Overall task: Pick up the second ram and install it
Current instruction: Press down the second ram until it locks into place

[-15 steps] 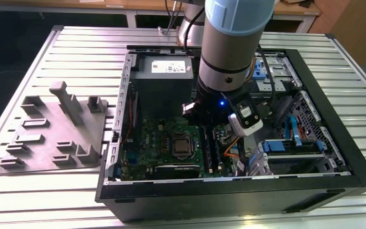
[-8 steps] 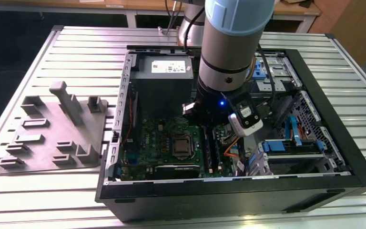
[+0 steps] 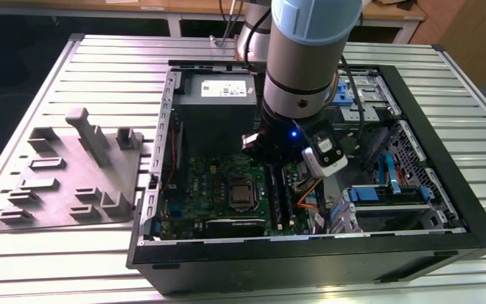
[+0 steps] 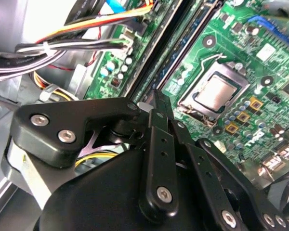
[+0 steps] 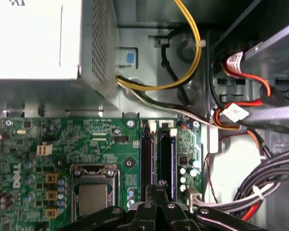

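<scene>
My gripper reaches down into the open computer case, over the long black slots of the green motherboard. Its black fingertips are pressed together and shut, with nothing visible between them. A thin blue-green stick, which I take to be the second ram, stands edge-up in the slot nearer the cables and also shows in the second wrist view. The fingertips sit at one end of that slot. Whether they touch the stick is hidden. In the exterior view the arm's wrist covers most of the gripper.
The grey power-supply box is beyond the board. The processor socket lies beside the slots. Bundled cables and blue drive brackets crowd the other side. A grey fixture plate with bare holders rests at the exterior view's left.
</scene>
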Controlling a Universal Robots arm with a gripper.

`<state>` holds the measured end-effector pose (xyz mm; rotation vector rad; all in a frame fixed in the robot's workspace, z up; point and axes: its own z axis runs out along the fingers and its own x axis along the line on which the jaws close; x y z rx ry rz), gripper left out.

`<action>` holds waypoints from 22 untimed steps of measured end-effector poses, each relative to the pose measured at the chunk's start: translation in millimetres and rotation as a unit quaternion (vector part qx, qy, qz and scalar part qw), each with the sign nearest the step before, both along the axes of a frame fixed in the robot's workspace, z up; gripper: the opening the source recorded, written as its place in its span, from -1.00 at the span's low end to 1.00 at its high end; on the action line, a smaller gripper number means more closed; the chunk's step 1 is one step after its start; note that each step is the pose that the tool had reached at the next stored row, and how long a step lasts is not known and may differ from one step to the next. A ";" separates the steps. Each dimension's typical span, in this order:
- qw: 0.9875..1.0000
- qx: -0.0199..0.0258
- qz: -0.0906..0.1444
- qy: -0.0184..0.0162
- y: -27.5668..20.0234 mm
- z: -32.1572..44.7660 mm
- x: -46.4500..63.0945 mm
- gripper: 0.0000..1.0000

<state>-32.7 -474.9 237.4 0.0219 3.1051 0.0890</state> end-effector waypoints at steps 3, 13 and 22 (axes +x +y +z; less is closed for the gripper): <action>1.000 0.000 0.000 0.000 5.6 -0.6 0.0 -0.80; 1.000 0.000 0.000 0.000 25.1 -4.5 0.0 -0.80; 1.000 0.000 0.000 0.000 32.5 -10.8 1.6 -0.80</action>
